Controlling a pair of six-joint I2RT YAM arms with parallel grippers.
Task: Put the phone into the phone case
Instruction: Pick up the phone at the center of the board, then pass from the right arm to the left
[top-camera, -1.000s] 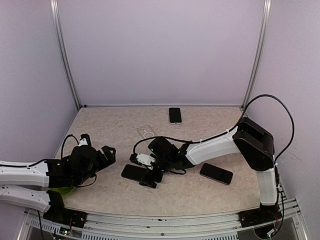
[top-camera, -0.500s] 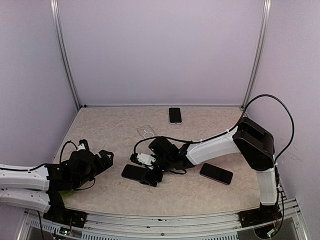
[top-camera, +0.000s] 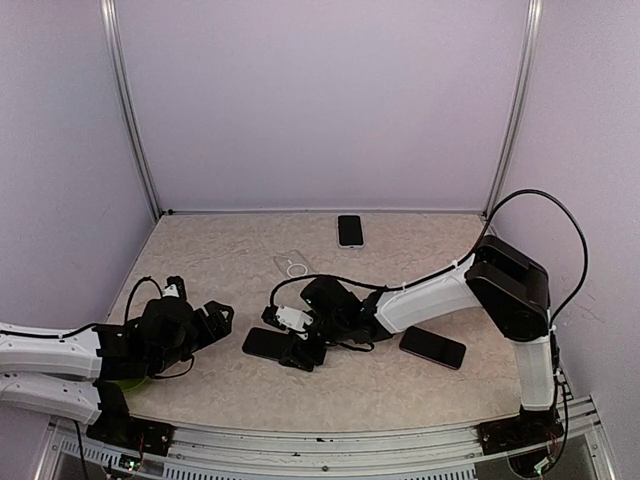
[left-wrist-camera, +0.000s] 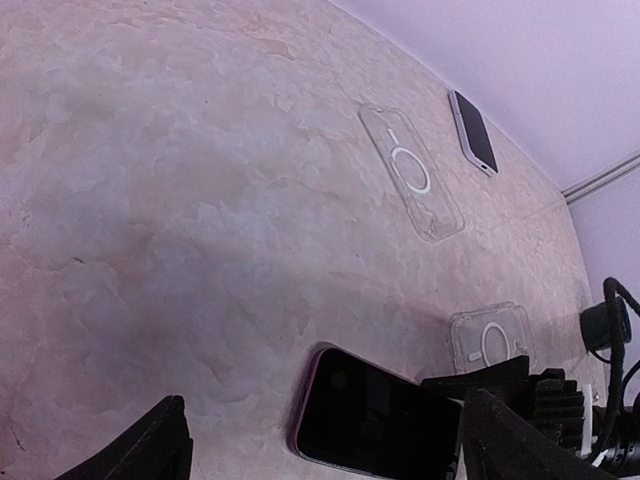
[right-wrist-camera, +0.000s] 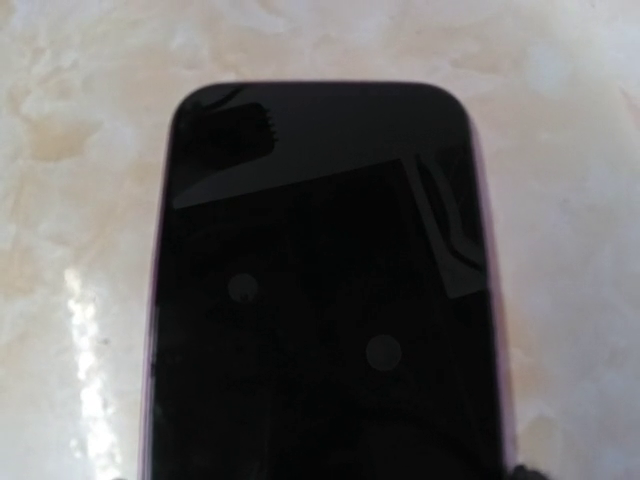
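A dark phone (top-camera: 266, 343) with a purple rim lies flat, screen up, at the front middle of the table. It fills the right wrist view (right-wrist-camera: 320, 280). My right gripper (top-camera: 300, 352) sits low over the phone's right end, jaws standing wide along its two long sides; contact does not show. A clear phone case (top-camera: 292, 266) with a white ring lies farther back, also seen from the left wrist (left-wrist-camera: 412, 172). My left gripper (top-camera: 217, 318) hovers open and empty left of the phone (left-wrist-camera: 380, 420).
A second clear case (left-wrist-camera: 490, 340) lies partly behind the right gripper. One more phone (top-camera: 349, 230) rests by the back wall, another (top-camera: 432, 347) at the right front. Something green (top-camera: 125, 381) lies under the left arm.
The right gripper's jaws have narrowed around the phone. The left gripper drew back a little toward the front.
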